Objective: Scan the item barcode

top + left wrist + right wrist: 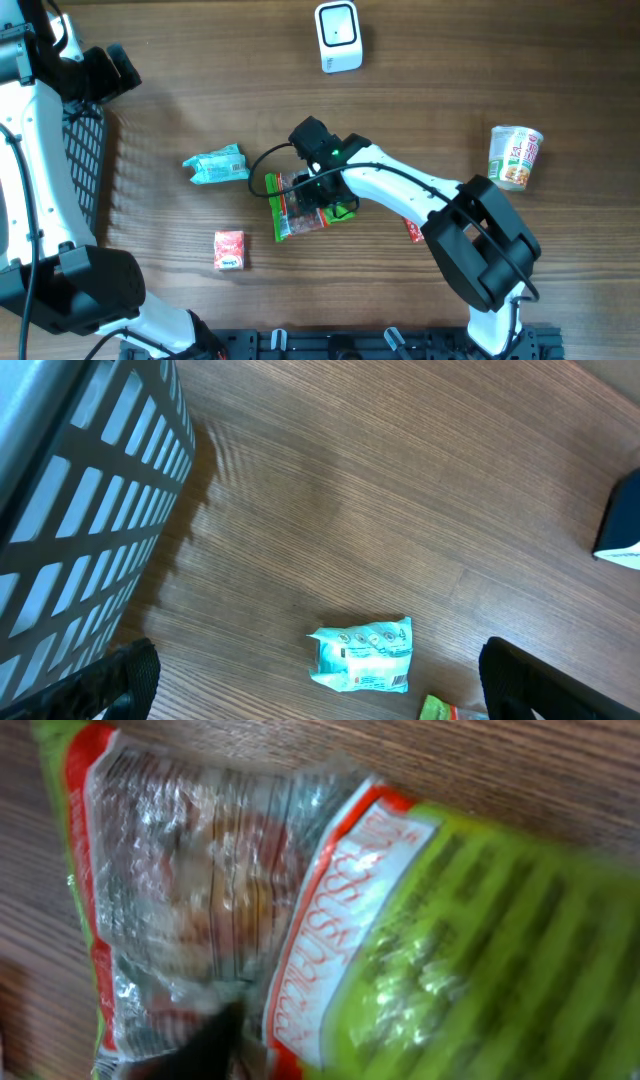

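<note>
I think this is the pick-up step: the right gripper (308,192) is on the crinkly green-and-red plastic snack bag (290,222) in the middle of the worktop, I cannot tell if it is pinching, the left gripper (118,70) is spread wide, and next the bag must go up to the white box scanner (338,37).

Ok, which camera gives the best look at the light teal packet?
The left wrist view: the light teal packet lies whole and unobstructed, large enough to show its print. Overhead shows the packet whole too but smaller, left of the green snack bag. The right wrist view misses it.
</note>
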Controlling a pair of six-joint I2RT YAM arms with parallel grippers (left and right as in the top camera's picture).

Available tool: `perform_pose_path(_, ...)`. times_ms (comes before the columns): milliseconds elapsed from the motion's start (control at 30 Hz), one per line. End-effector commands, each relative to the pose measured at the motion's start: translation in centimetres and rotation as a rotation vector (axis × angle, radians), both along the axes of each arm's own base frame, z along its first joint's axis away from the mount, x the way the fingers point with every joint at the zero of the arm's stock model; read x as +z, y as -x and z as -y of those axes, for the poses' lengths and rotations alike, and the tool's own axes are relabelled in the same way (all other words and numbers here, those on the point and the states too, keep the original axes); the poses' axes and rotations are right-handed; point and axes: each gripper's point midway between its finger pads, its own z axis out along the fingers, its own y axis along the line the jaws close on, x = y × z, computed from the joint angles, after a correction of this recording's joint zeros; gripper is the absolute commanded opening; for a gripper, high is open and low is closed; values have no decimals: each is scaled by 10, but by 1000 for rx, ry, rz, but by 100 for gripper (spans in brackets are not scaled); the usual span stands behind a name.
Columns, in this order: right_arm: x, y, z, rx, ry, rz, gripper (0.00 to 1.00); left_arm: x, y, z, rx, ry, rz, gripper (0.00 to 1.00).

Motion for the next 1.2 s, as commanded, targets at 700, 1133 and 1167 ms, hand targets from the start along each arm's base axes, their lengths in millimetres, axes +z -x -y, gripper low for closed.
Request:
perform_pose_path(700,254,-86,68,323,104,718,4,-1,0,0,-5,9,0,100)
perform_pose_path(1133,269,-251,32,710,653,1092,4,-1,0,0,-5,9,0,100)
perform_pose_path(1167,266,-265,29,722,714,1127,4,-1,0,0,-5,9,0,100)
